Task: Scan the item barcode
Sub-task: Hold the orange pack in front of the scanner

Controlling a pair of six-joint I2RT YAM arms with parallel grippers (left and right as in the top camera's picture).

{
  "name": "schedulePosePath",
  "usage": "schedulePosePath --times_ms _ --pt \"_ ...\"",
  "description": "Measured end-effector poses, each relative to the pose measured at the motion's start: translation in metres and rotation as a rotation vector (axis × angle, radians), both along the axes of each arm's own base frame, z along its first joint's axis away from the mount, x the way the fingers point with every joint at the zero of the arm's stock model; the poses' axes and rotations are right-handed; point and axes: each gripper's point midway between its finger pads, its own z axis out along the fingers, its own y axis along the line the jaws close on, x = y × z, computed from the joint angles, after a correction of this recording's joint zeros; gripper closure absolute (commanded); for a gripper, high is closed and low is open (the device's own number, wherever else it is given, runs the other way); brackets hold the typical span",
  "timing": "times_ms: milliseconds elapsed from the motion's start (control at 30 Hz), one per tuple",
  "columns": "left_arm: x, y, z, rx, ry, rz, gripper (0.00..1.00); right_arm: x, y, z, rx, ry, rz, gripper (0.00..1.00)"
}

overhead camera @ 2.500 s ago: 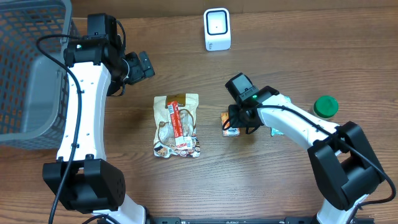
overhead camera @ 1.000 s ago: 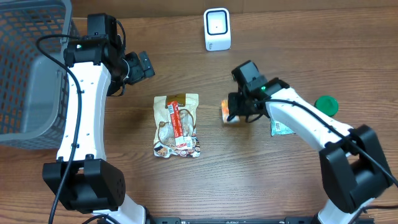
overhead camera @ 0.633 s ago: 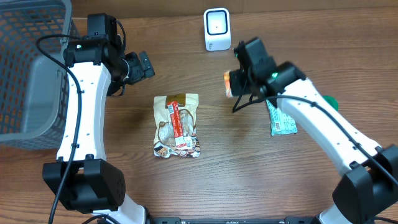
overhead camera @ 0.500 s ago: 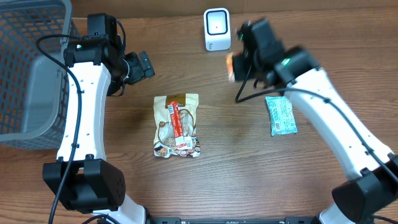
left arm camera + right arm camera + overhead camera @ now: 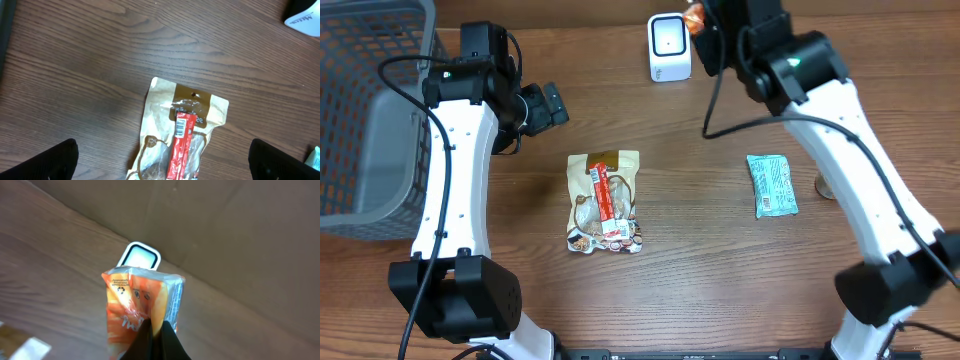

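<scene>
A small orange packet [image 5: 141, 305] is pinched at its edge by my right gripper [image 5: 157, 330], which is shut on it. The packet hangs above the table with the white scanner [image 5: 140, 258] just beyond its top. From overhead, the right gripper [image 5: 708, 22] holds the orange packet [image 5: 694, 15] at the back edge, just right of the scanner [image 5: 669, 47]. My left gripper [image 5: 546, 104] stands open over bare wood at the left. Its two fingers [image 5: 49, 161] straddle a tan snack bag with a red strip [image 5: 181, 131] lying below it.
The tan snack bag [image 5: 604, 202] lies mid-table. A green wrapped bar [image 5: 772, 184] lies to the right, clear of the right arm. A grey mesh basket [image 5: 360, 110] fills the far left. A dark wall runs behind the scanner.
My right arm has lifted the orange packet off the table's middle and carried it back and up to the scanner. The left arm has not moved.
</scene>
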Motion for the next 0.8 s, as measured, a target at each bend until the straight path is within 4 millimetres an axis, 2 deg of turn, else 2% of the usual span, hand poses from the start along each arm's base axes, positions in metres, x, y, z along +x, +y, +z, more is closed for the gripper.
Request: schedulePosePath --times_ms 333,467,733,800 --pt "0.000 0.000 0.000 0.000 0.000 0.000 0.00 0.063 0.023 -0.033 -0.215 -0.178 0.101 0.96" --pt "0.000 0.000 0.000 0.000 0.000 0.000 0.00 0.086 0.035 -0.057 -0.334 -0.241 0.137 0.96" --pt "0.000 0.000 0.000 0.000 0.000 0.000 0.00 0.116 0.047 -0.093 -0.430 -0.321 0.129 0.96" --pt "0.000 0.000 0.000 0.000 0.000 0.000 0.00 0.121 0.048 -0.095 -0.433 -0.341 0.120 0.96"
